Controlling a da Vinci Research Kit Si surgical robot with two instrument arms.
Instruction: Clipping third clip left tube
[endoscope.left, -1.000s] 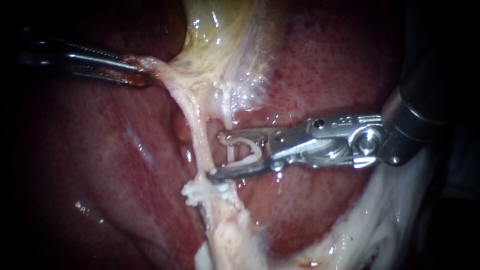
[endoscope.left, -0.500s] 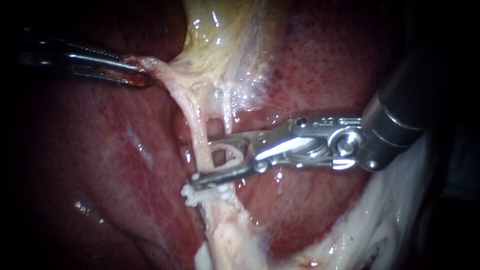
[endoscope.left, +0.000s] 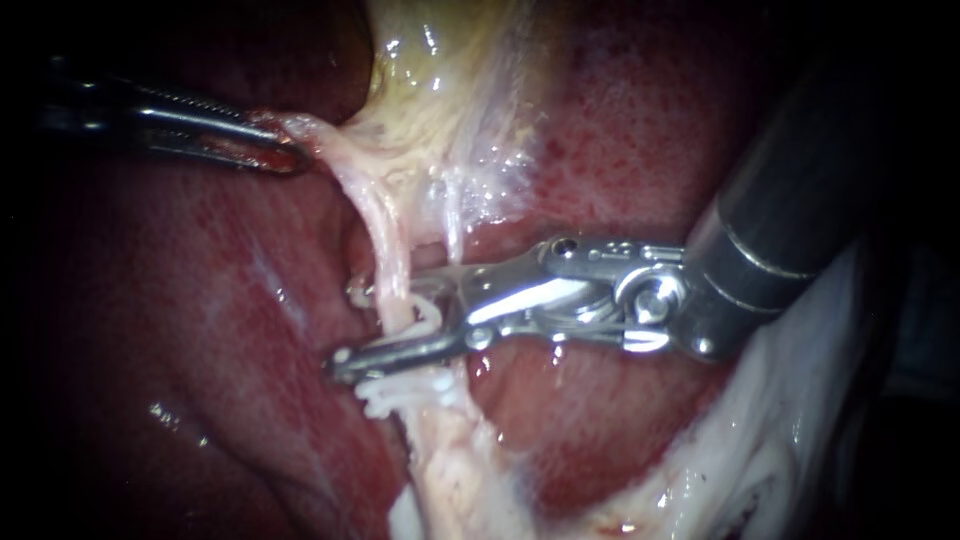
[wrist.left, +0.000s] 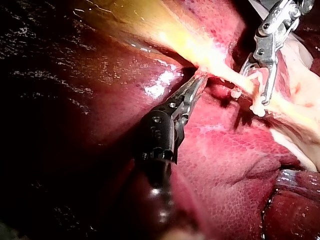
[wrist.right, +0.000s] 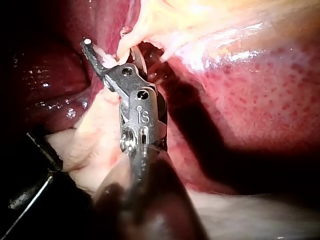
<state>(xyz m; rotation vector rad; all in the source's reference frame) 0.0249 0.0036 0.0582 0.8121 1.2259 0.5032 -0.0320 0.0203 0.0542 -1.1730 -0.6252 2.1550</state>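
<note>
The left tube (endoscope.left: 385, 235) is a pale strand running down from the yellowish gallbladder (endoscope.left: 440, 80). My right instrument (endoscope.left: 365, 322) comes in from the right, and its open jaws straddle this tube with a white clip (endoscope.left: 428, 312) loaded between them. A white clip (endoscope.left: 400, 395) sits on the tube just below the lower jaw. My left instrument (endoscope.left: 275, 148) at the upper left is shut on the tissue edge and holds it taut. The left wrist view shows that grip (wrist.left: 197, 82), and the right wrist view shows the tube crossing the right instrument's (wrist.right: 107, 47) jaws.
A thinner right tube (endoscope.left: 455, 225) runs beside the left one, behind the upper jaw. Red liver (endoscope.left: 200, 300) surrounds the field. Pale fatty tissue (endoscope.left: 760, 450) lies at the lower right, under the right shaft.
My right instrument has advanced leftward. Its open jaws, earlier beside the left tube, now reach across it with the clip. The left instrument has held still.
</note>
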